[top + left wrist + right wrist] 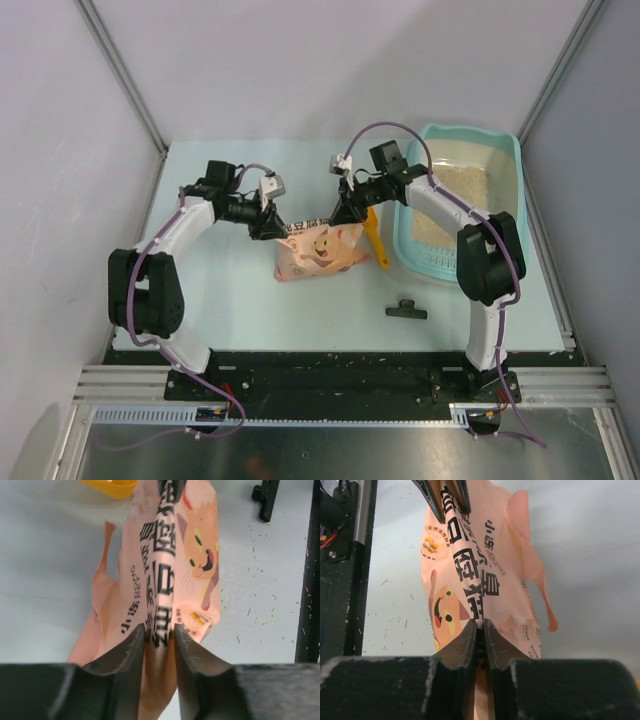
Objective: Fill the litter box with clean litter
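Note:
The light-teal litter box [511,150] stands at the back right, with pale beige clean litter [455,205] spread inside it. A pink-orange printed bag [320,250] hangs over the table's middle, between my two grippers. My right gripper [340,215] [479,625] is shut on a fold at the bag's [480,555] right end. At the left end, my left gripper [268,228] [159,630] stands open, jaws a little apart, with a fold of the bag [165,555] loosely between them.
An orange scoop [376,240] [112,486] lies between the bag and the litter box. A black clip [406,311] [265,497] lies on the table nearer the front. Stray bits of litter dot the table near the front edge.

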{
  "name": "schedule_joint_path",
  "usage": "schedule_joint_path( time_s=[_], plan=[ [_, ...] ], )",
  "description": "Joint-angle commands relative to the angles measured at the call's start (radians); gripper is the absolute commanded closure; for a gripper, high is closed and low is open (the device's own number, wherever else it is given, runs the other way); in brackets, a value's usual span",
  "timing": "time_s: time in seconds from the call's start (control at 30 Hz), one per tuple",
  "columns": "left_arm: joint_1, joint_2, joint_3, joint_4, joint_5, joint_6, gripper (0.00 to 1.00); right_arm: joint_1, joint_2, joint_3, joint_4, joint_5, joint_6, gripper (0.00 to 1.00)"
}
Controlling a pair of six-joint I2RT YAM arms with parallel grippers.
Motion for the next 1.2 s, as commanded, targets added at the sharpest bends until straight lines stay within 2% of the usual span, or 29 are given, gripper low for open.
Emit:
schedule_joint_path(
  time_s=[0.0,0.1,0.27,0.3,0.4,0.53,0.63,0.73,0.77,0.83,0.87,0.9,1.0,1.03,1.07,1.1,1.17],
  plan=[
    [-0.020,-0.079,0.058,-0.073,0.000,-0.056,0.57,-0.043,-0.011,0.029,-0.009,-0.049,0.056,1.00],
    [-0.129,-0.124,0.070,-0.003,-0.040,0.016,0.46,-0.032,-0.021,0.007,0.002,-0.057,0.067,1.00],
    [-0.187,-0.148,-0.011,0.224,-0.090,0.021,0.36,-0.028,-0.008,0.021,-0.012,-0.002,0.090,1.00],
    [-0.206,-0.136,-0.034,0.284,-0.104,0.028,0.36,-0.026,-0.004,0.024,-0.016,0.009,0.094,1.00],
    [-0.226,-0.077,-0.016,0.315,-0.126,0.025,0.38,-0.025,0.015,0.043,-0.036,-0.018,0.118,1.00],
    [-0.240,-0.009,0.008,0.334,-0.156,-0.011,0.41,-0.026,-0.008,0.024,-0.085,-0.031,0.019,1.00],
    [-0.241,0.036,0.040,0.337,-0.138,-0.082,0.46,-0.029,-0.024,0.000,-0.037,-0.052,0.088,1.00],
    [-0.240,0.039,0.015,0.337,-0.088,-0.099,0.61,-0.019,-0.036,-0.029,0.013,-0.054,0.133,1.00],
    [-0.240,0.036,0.005,0.338,-0.086,-0.102,0.72,-0.020,-0.033,-0.033,0.026,-0.052,0.140,1.00],
    [-0.235,0.022,-0.022,0.328,-0.086,-0.111,0.85,-0.035,-0.028,-0.026,0.062,-0.046,0.182,1.00],
    [-0.230,0.001,-0.031,0.325,-0.078,-0.119,0.97,-0.043,-0.031,-0.028,0.080,-0.052,0.203,1.00],
    [-0.220,-0.007,-0.046,0.325,-0.071,-0.133,1.00,-0.051,-0.041,-0.025,0.073,-0.066,0.206,0.92],
    [-0.212,-0.019,-0.057,0.325,-0.048,-0.202,1.00,-0.106,-0.051,0.041,0.039,-0.074,0.173,0.53],
    [-0.213,-0.019,-0.055,0.325,-0.038,-0.220,1.00,-0.124,-0.051,0.100,0.040,-0.075,0.197,0.48],
    [-0.213,-0.012,-0.042,0.325,-0.032,-0.243,1.00,-0.156,-0.056,0.127,0.045,-0.077,0.208,0.38],
    [-0.213,0.003,-0.032,0.325,-0.026,-0.289,1.00,-0.167,-0.064,0.147,0.042,-0.080,0.202,0.34],
    [-0.213,0.020,-0.008,0.325,-0.014,-0.318,1.00,-0.170,-0.079,0.182,-0.057,-0.068,0.042,0.27]
  ],
)
